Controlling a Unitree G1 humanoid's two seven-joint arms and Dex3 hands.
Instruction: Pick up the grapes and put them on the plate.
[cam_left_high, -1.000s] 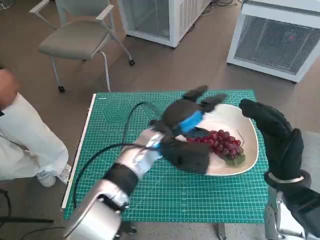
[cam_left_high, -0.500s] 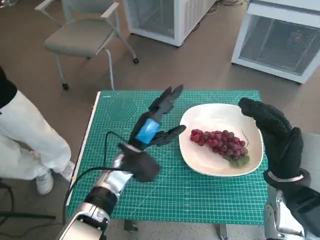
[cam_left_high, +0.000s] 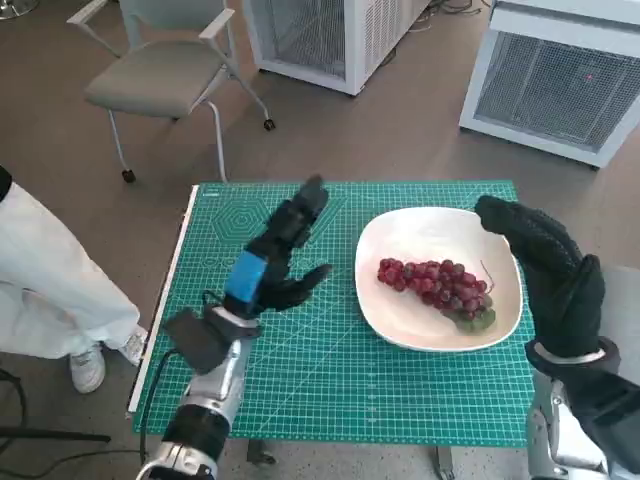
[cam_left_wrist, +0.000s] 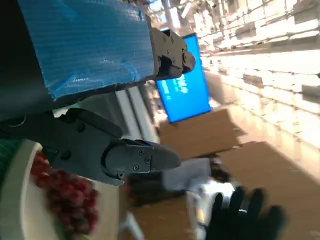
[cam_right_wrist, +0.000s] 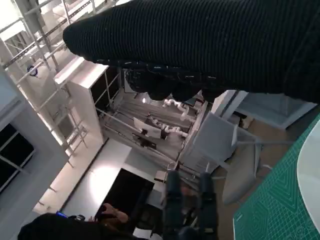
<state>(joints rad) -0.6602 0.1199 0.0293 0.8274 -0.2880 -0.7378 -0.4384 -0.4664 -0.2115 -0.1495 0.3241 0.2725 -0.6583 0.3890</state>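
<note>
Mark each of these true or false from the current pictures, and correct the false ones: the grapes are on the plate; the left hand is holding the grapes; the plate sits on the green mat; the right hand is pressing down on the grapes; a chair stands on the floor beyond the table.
1. The grapes are on the plate. True.
2. The left hand is holding the grapes. False: it is open over the green mat, apart from the plate, holding nothing.
3. The plate sits on the green mat. True.
4. The right hand is pressing down on the grapes. False: it is at the plate's edge, not on the grapes.
5. A chair stands on the floor beyond the table. True.
</note>
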